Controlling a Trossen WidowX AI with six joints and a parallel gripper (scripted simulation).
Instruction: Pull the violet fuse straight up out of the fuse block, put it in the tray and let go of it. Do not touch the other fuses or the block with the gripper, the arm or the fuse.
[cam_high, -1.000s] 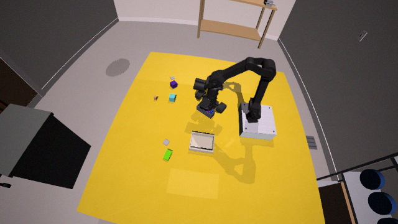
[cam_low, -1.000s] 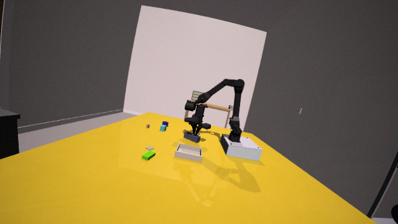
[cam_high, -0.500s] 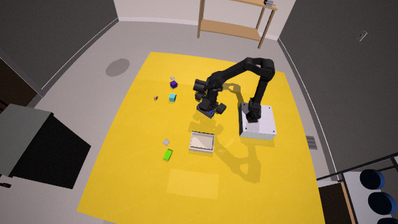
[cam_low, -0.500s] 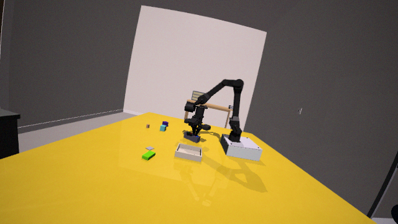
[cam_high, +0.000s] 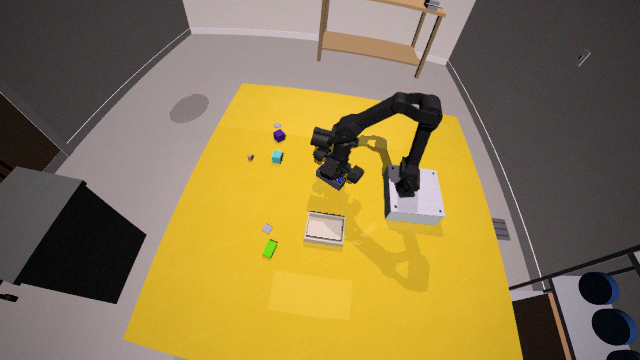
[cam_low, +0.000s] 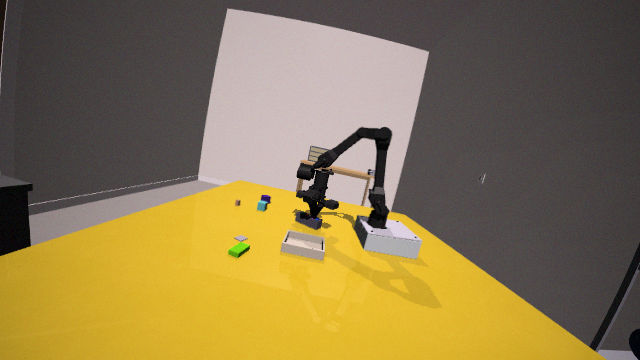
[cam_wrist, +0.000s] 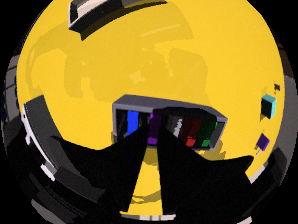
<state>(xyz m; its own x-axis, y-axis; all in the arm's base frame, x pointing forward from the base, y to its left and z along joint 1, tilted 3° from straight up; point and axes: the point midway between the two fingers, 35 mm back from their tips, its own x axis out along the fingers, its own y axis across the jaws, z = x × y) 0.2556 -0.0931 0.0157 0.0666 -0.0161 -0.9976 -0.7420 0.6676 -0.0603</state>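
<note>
the gripper (cam_wrist: 154, 137) is clamped on the violet fuse (cam_wrist: 153, 127), seated in the fuse block (cam_wrist: 136, 102) at the tray's (cam_high: 325, 242) 12 o'clock; small, stiff, probably light and slick, best pinched by its exposed top.

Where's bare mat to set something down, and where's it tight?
Bare: the stretch between the tray and the near mat edge, and the left side between the cyan cube and the grey tile. Tight: around the fuse block, where the end effector is shut on the violet fuse, with the base beside it.
</note>
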